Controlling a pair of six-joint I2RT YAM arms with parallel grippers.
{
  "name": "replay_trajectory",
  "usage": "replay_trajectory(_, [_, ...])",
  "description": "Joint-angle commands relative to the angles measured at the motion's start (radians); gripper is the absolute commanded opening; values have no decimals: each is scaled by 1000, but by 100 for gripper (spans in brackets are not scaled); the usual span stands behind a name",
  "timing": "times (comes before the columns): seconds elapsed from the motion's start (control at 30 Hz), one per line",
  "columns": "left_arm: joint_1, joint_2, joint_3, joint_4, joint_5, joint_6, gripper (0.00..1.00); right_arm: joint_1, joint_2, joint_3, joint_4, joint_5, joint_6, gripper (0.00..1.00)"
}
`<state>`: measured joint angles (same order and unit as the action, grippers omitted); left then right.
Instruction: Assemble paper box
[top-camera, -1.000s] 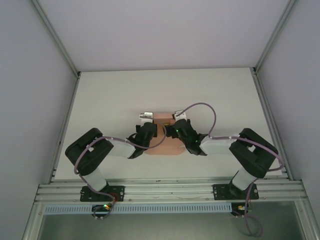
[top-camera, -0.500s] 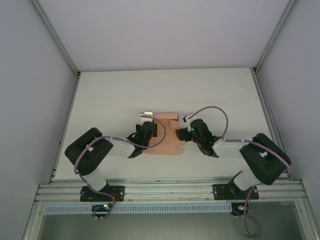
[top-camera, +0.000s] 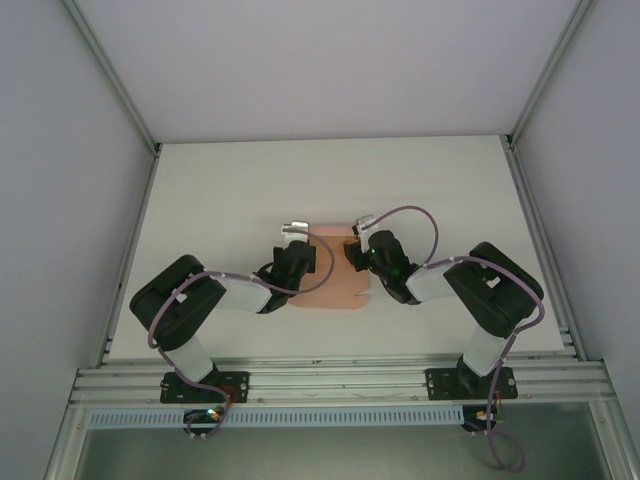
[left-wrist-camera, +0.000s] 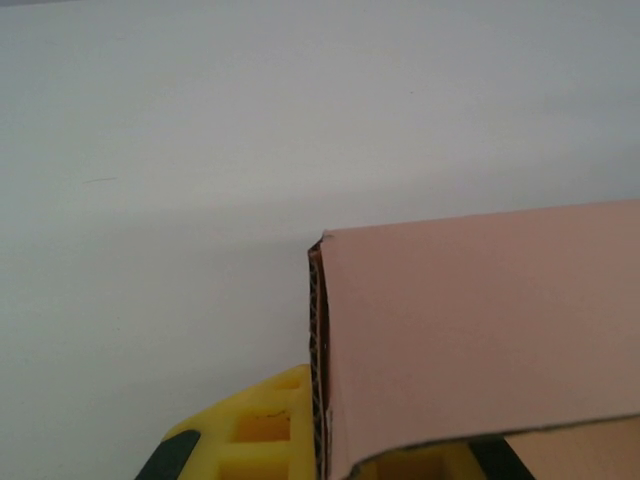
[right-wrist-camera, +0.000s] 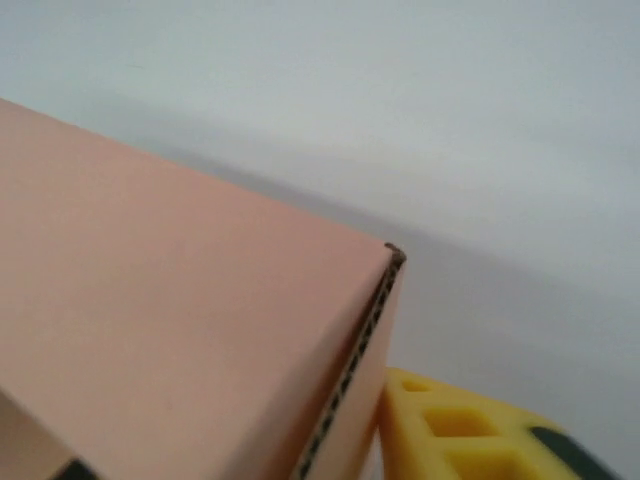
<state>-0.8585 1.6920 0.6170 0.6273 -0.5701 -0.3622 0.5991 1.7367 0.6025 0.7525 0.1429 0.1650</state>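
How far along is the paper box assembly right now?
Partway. Done: the paper box already has panels folded up, with a creased corner in the right wrist view. In hand: the left gripper is shut on its left wall, and the right gripper straddles a card edge on the right side. Left: probably tucking the remaining flaps, though the overhead view hides which ones are open.

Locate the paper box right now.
In the top view the paper box sits near the middle of the table, between the left gripper on its left edge and the right gripper at its far-right corner.
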Motion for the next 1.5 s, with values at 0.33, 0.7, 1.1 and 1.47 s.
replay_trajectory(0.33, [-42, 10, 66, -121, -54, -66, 0, 32, 49, 116, -274, 518, 345, 0])
replay_trajectory(0.7, [-42, 11, 82, -155, -76, -88, 0, 57, 65, 286, -772, 674, 392, 0])
replay_trajectory(1.1, [-43, 5, 83, -166, -77, -102, 0, 56, 164, 448, -1185, 720, 717, 3])
replay_trajectory(1.47, [-42, 6, 90, -174, -74, -105, 0, 91, 228, 451, -1165, 729, 519, 7])
